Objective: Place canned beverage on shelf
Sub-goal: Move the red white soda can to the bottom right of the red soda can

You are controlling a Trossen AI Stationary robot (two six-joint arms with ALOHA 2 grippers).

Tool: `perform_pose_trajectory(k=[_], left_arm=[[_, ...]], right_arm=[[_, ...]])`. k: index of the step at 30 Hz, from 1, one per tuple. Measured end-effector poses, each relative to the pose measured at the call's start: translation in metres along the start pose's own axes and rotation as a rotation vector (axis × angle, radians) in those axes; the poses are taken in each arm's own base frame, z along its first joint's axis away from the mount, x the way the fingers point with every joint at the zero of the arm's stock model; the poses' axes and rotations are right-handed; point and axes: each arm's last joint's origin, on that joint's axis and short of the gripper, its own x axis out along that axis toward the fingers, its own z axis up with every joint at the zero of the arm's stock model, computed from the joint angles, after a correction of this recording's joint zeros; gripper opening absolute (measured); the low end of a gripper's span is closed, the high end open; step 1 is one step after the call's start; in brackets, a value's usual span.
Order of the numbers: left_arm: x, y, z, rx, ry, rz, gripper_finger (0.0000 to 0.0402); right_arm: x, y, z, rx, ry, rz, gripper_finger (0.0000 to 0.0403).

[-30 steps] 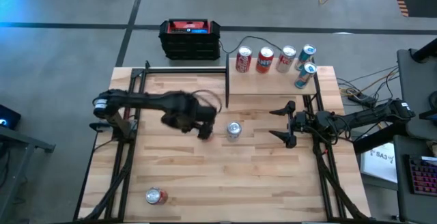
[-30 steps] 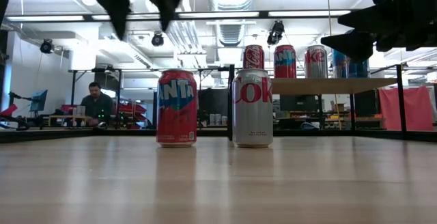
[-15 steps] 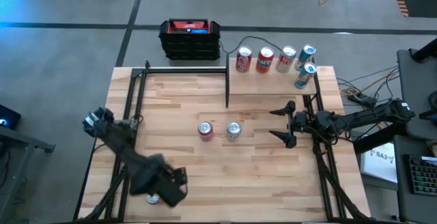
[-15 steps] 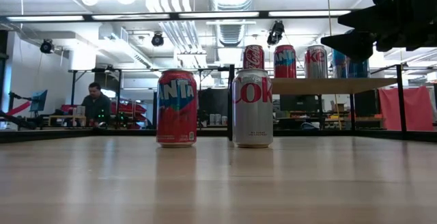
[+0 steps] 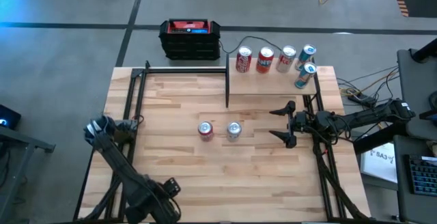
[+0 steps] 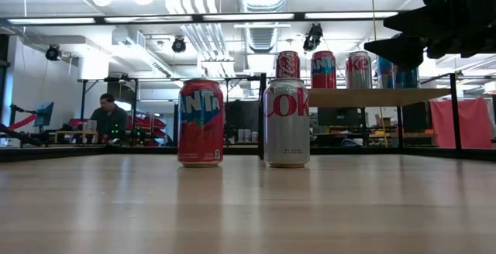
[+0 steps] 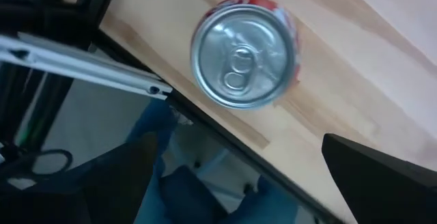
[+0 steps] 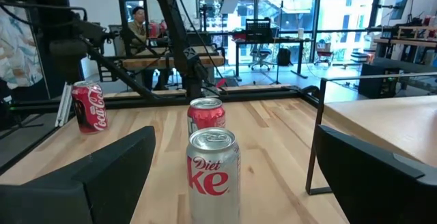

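Note:
A red Coke can stands upright close to the table's near left corner. My left gripper hangs above it, pointing down, open, and hides it in the high view. A red Fanta can and a silver Diet Coke can stand side by side mid-table. The shelf at the far right holds several upright cans. My right gripper waits open and level at the table's right, facing the two middle cans.
A black-and-red box sits beyond the table's far edge. Black frame rails run along the table's left and right sides. The near left can stands close to the table's edge. A person sits in the room behind.
My left gripper has swung from above the Fanta can in the middle of the table to the near left corner, rolling its wrist on the way, and now hangs over the red Coke can. The Fanta can stays upright where it was.

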Motion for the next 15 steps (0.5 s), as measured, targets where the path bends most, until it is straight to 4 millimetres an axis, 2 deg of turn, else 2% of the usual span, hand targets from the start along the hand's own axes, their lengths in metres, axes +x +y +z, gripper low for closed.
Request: perform_pose_trajectory(k=[8,15], left_arm=[[0.025,0.000,-0.008,-0.071,-0.104,0.007,0.0387],[0.031,-0.002,-0.004,-0.082,-0.176,-0.048,0.0349]], right_arm=[[0.000,0.000,0.000,0.000,0.000,0.000,0.0383],[0.000,0.000,0.000,0.000,0.000,0.000,0.0383]])
